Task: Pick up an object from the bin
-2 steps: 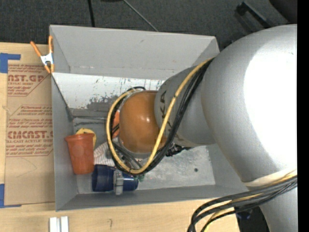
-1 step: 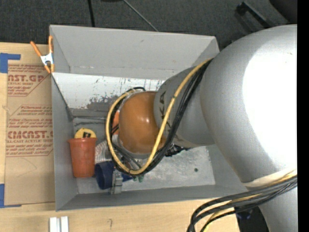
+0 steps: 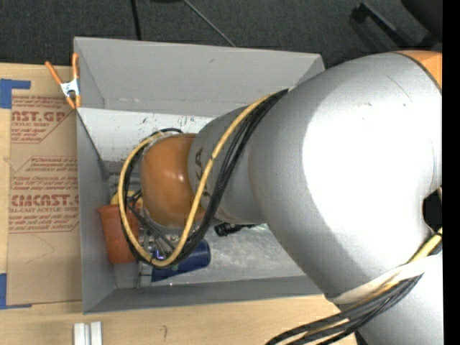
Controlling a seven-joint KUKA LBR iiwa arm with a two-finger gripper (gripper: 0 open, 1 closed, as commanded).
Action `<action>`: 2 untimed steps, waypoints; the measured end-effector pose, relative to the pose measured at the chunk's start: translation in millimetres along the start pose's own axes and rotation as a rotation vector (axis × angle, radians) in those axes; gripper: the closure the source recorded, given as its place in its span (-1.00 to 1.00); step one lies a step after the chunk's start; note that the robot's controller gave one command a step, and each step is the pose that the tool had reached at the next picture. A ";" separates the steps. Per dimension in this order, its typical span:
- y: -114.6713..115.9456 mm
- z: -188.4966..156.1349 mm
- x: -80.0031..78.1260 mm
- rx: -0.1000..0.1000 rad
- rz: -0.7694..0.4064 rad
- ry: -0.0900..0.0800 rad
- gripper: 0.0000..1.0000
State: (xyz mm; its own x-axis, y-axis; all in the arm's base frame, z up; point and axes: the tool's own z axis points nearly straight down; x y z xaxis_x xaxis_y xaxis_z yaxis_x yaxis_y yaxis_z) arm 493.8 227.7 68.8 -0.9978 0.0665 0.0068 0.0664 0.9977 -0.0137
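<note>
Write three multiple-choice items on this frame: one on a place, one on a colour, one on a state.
1. Where does the orange-red block lie?
A. by the bin's view-left wall
B. by its view-right wall
C. outside it

2. What colour is the small thing by the near wall, under the wrist's cables?
A. green
B. blue
C. yellow

3. Where is the arm's orange-covered wrist?
A. parked outside the bin
B. above the cardboard
C. down inside the bin

Key: 1 A, the block sits beside the view-left wall; 2 B, it is plainly blue; 3 C, the wrist sits between the bin's walls, beside the block.
</note>
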 end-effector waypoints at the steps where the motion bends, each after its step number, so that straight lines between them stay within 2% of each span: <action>1: -10.5 -1.2 12.0 -0.014 -0.034 -0.013 -1.00; 2: -45.7 -1.5 -65.4 -0.015 -0.188 -0.012 1.00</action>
State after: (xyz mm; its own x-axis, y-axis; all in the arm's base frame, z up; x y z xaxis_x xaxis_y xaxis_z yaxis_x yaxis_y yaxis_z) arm 556.0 177.8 70.5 -0.9926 -0.1210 -0.0041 -0.1210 0.9926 0.0011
